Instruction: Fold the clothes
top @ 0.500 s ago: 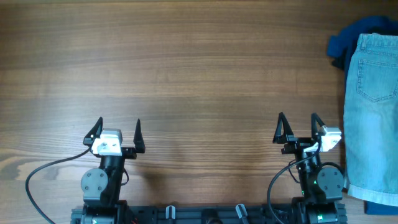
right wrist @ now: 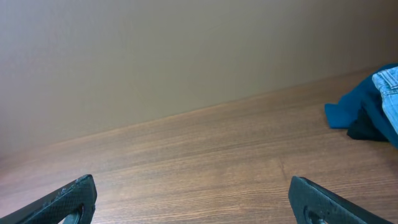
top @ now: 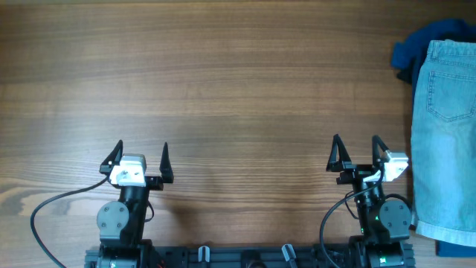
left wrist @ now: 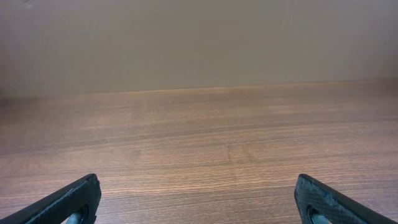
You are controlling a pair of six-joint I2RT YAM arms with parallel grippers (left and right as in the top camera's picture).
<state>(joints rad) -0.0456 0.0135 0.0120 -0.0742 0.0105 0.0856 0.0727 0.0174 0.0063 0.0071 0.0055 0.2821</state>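
overhead, i'm seeing left gripper [top: 142, 149] and right gripper [top: 357, 141] gaping wide, empty; i'm judging reaching the faded light-blue denim shorts [top: 446, 134] next.

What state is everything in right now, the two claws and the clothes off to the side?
left gripper: open, holding nothing.
right gripper: open, holding nothing.
denim shorts: lying flat at the right edge of the table, touched by neither gripper.
dark blue garment: crumpled, partly under the shorts.
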